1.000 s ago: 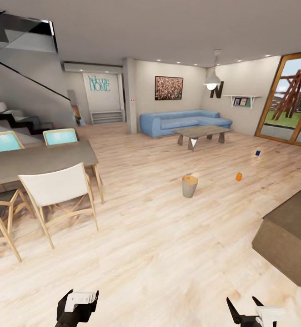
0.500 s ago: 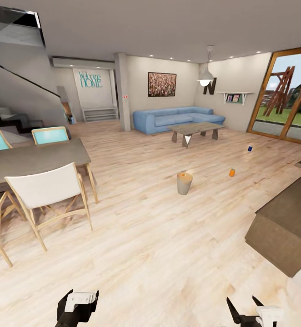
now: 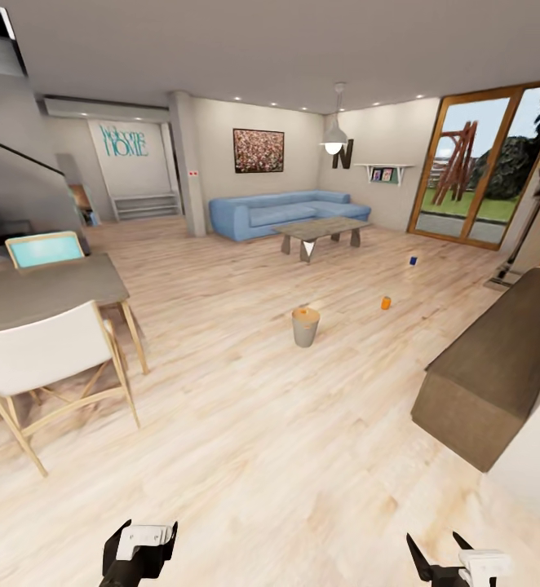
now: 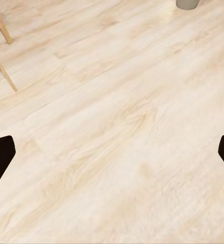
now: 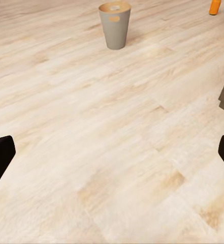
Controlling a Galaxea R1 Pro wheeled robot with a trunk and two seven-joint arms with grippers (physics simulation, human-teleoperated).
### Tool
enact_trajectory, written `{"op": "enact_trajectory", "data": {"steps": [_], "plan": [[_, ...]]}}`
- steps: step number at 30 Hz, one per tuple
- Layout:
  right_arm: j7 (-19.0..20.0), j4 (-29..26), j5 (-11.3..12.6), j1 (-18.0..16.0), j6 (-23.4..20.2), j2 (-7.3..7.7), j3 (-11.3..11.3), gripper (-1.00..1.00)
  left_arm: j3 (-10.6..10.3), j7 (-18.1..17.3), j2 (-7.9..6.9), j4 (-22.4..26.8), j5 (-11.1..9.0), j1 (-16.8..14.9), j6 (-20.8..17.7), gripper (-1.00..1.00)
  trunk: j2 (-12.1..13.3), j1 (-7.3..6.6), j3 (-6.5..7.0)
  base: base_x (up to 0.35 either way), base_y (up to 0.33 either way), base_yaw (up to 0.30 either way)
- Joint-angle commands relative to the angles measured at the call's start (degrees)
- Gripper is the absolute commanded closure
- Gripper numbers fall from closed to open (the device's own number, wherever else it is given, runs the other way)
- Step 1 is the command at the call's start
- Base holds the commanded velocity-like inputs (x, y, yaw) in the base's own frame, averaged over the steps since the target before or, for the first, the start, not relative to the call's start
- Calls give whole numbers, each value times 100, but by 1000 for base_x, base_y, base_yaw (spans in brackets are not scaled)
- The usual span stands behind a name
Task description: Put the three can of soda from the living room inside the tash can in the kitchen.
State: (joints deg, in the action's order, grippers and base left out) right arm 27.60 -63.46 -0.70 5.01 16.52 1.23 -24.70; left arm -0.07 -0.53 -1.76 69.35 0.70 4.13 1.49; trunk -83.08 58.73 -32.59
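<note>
the whole view has swung to the right since a second ago — the stairs have slid nearly out of sight, more of the glass doors (image 3: 474, 163) and a strip of brick now show; the things on the floor have not moved.

the tash can (image 3: 306, 326) stands upright on the light wood floor (image 3: 245, 456), well out in front of the robot, its orange-brown inside showing. one orange can of soda (image 3: 386, 302) stands on the floor to the right of the tash can, apart from it; the blue can of soda (image 3: 413, 260) stands farther off, beyond the orange one and nearer the glass doors. behind the tash can sit the grey low table (image 3: 320, 233) and the blue sofa (image 3: 286, 212). the dark wooden bench (image 3: 498, 367) lies right of the tash can, the dining table (image 3: 46, 293) with its white chair (image 3: 46, 359) to its left.

the left gripper (image 3: 139, 548) and right gripper (image 3: 453, 562) hang low over bare floor — both sets of jaws spread wide, holding nothing.
</note>
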Motion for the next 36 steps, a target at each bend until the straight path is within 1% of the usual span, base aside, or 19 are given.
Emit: {"op": "enact_trajectory", "data": {"steps": [1, 8, 23, 29, 36], "plan": [[0, 0, 0, 0, 0, 0, 0, -100, 0, 0, 0, 0, 0, 0, 0, -100, 0, 0, 0, 178, 102, -247], [0, 0, 0, 0, 0, -4, 0, -100, -3, 0, 0, 0, 0, 0, 0, -100, 0, 0, 0, 238, 139, -155], [0, 0, 0, 0, 0, -9, 0, -100, -4, 0, 0, 0, 0, 0, 0, -100, 0, 0, 0, 269, 149, -8], [0, 0, -2, 0, 0, -9, 0, -100, -9, 8, 0, 0, 8, 0, 0, -100, 0, 0, 0, 244, 7, 1], [0, 0, -8, 0, 0, -9, 0, -100, -10, 33, 0, 0, 9, 0, 0, -100, 0, 0, 0, 239, -94, 74]]}}
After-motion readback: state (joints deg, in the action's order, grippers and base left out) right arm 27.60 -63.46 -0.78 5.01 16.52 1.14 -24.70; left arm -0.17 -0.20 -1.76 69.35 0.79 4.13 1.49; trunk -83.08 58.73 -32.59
